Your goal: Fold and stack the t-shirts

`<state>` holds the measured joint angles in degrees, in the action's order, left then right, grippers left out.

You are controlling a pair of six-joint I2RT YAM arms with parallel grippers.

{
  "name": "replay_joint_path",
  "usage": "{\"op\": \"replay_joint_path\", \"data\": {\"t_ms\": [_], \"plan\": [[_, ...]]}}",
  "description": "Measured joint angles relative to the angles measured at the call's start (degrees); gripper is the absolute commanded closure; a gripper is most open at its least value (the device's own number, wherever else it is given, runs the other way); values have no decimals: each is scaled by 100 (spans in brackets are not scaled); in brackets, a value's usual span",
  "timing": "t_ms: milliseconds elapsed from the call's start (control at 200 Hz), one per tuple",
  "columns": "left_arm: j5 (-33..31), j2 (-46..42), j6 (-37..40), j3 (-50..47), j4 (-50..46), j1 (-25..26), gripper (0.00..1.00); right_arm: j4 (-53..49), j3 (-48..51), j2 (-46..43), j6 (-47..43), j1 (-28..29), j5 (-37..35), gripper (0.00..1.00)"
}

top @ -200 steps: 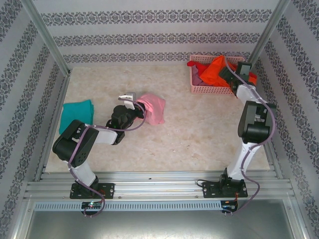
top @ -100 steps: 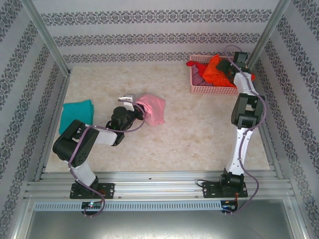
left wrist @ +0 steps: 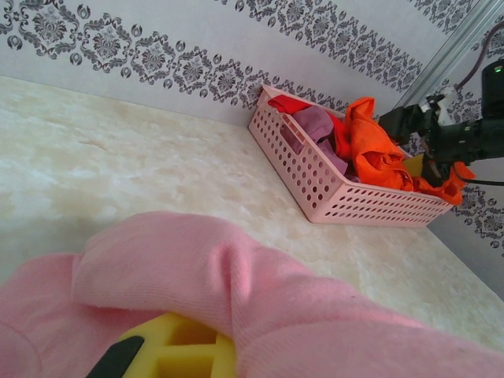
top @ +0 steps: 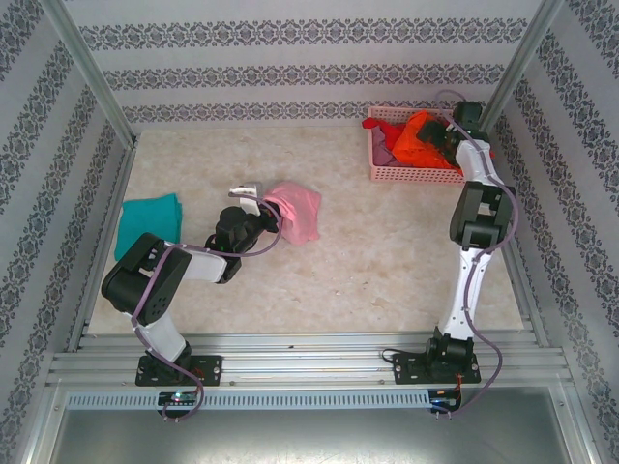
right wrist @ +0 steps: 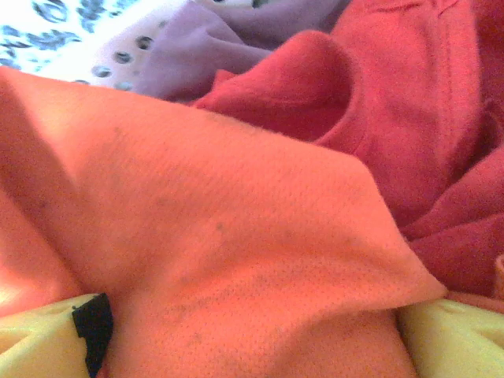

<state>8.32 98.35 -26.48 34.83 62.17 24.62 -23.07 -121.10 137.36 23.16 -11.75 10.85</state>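
Orange t-shirt (right wrist: 236, 220) between open fingers of right gripper (right wrist: 244, 346), clearest at wrist; left gripper (top: 253, 196) closure unclear.

Beige table (top: 387, 251), teal t-shirt (top: 147, 220) seemingly folded, pink t-shirt (top: 298, 208), lattice basket (top: 406, 175)

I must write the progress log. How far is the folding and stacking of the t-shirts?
Done: the teal t-shirt lies folded at the left. In hand: the left gripper is at the pink t-shirt; the right gripper is open at the orange t-shirt in the pink basket. Left: red t-shirt and mauve t-shirt, all stacking.
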Motion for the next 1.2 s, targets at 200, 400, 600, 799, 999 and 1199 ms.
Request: {"op": "replay_joint_path", "data": {"t_ms": [200, 400, 600, 799, 999, 1199], "plan": [[11, -133, -17, 11, -249, 0, 0, 748, 1335, -1373, -195, 236, 50, 5], [-4, -1071, 142, -109, -1108, 0, 0, 1646, 2830, -2752, -356, 841, 90, 5], [-459, -1939, 376, -205, -2398, 0, 5, 2238, 4367, -3558, -520, 1738, 221, 5], [-793, -2131, 313, -216, -3453, 0, 1, 2446, 5563, -3753, -291, 2739, 398, 6], [-1244, -3088, -896, -315, -4577, 0, 0, 2594, 6190, -3746, 369, 3362, 529, 15], [-1641, -4325, -2133, -745, -5316, 0, 0, 2717, 6072, -3333, 872, 3783, 555, 36]]}}
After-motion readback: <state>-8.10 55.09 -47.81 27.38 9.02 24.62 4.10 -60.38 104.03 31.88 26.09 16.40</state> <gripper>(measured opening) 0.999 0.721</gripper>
